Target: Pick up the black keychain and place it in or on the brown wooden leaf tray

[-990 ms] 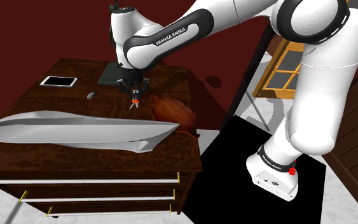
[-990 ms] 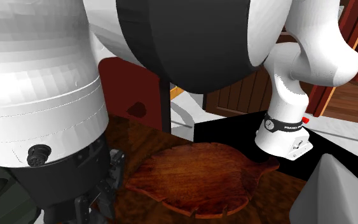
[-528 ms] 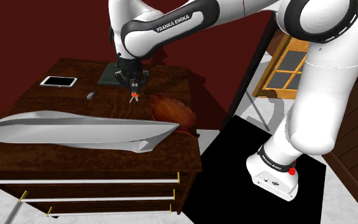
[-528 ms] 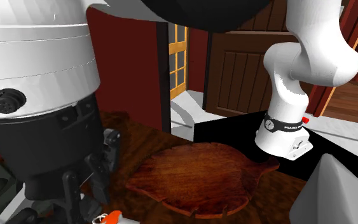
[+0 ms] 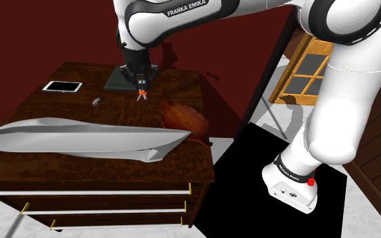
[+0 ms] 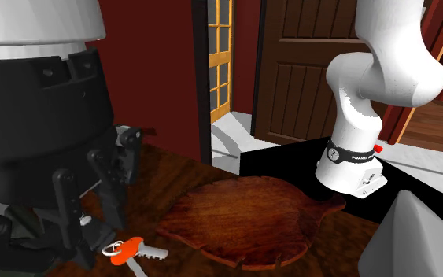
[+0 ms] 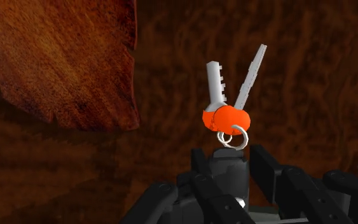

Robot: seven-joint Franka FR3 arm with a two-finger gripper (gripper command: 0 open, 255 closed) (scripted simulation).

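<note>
**Keys held up beside the leaf tray**

FRANKA EMIKA runs in white along the arm's dark link [image 5: 189,7]; the lettering on the base band [image 6: 354,155] is partly unreadable. The all-black two-finger gripper [image 5: 140,84] is clamped on the keychain of orange-headed grey keys and ring [image 7: 227,118], above the dark wooden tabletop [image 5: 53,108], beside the brown wooden leaf-shaped tray [image 6: 251,216]. The clamped part is hard to make out.

You had the gripper [image 6: 95,236] clasped on the keychain [image 6: 131,249]. Its orange key head and silver blades stuck out just beside the fingertips. The brown leaf tray [image 6: 251,216] lay on the dark wooden tabletop [image 6: 164,169], near the hand on the keys' side.
</note>
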